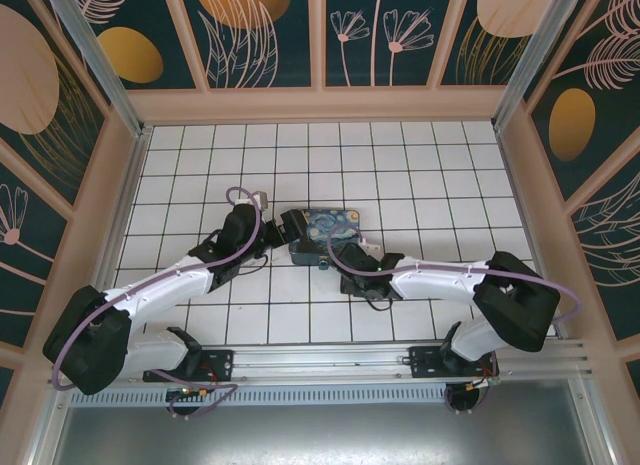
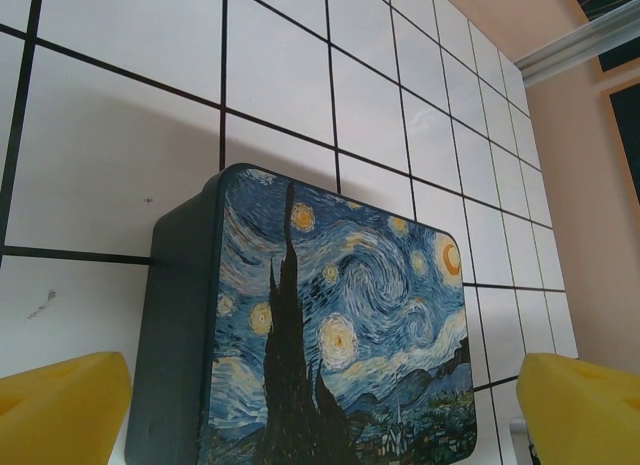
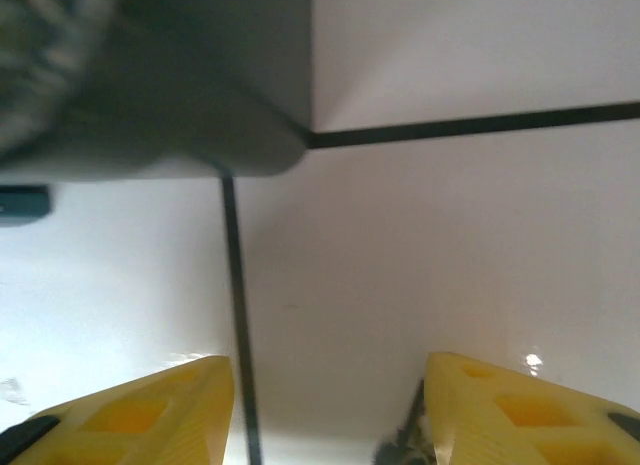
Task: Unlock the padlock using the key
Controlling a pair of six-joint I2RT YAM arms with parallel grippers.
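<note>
Top view first: both arms lean in over the tiled table (image 1: 420,165) and meet at the starry-night box (image 1: 338,225). The left gripper (image 1: 292,229) sits at the box's left side. The right gripper (image 1: 345,255) is at its near edge, low over the tiles. A tiny blue speck just beside that edge looks like the padlock (image 1: 325,266), so my guess is the right arm is down there for it.

Left wrist: the box is right ahead. The yellow fingers (image 2: 60,410) are spread wide with nothing gripped, which looks more like parking than grabbing.

Right wrist: the jaws are apart too, with bare tile between them. There's a dark sliver by one finger that might be the key (image 3: 402,440), but honestly I can't tell.
</note>
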